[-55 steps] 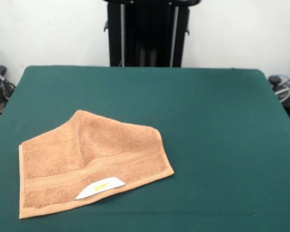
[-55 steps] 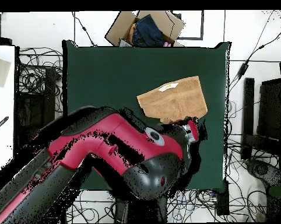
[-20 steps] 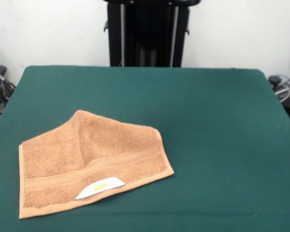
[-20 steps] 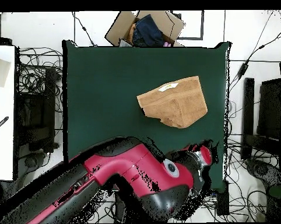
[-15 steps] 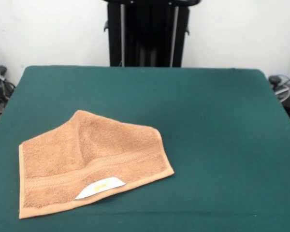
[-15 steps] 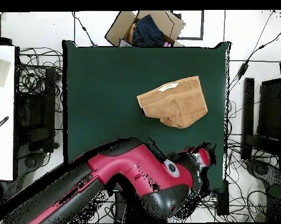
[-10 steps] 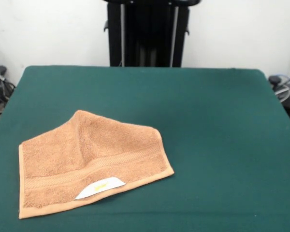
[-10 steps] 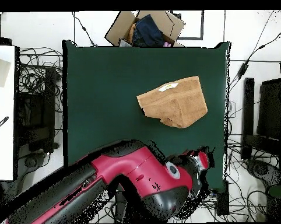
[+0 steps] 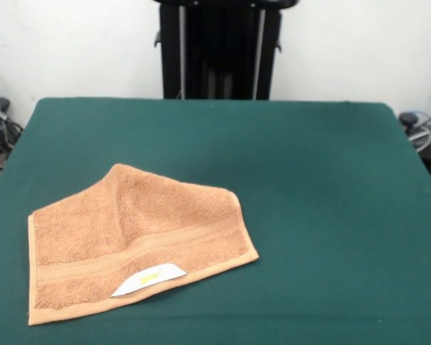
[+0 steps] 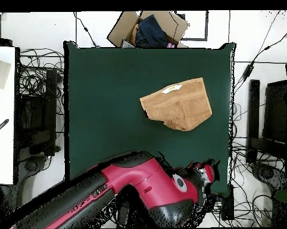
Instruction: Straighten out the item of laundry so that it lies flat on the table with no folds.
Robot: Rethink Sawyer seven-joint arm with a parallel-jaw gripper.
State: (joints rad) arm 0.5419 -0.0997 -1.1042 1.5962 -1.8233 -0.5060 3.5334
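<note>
Towel [image 9: 133, 241], orange-tan and folded over on the green table [image 9: 309, 215], needs its doubled layer lifted by a corner and drawn outward; gripper [image 10: 206, 173] state indiscernible.

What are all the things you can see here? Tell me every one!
towel: one, orange-tan, on the table's near left part in the front view, partly folded over.
label: one, white with a yellow mark, at the towel's near edge.
table: one, dark green, fills the middle.
cardboard box: one, brown with dark things inside, past the table's far edge in the overhead view.
cables: many, black, on the floor round the table.
pedestal: one, black, behind the table.
robot arm: one, red and black, at the table's base edge, away from the towel.
</note>
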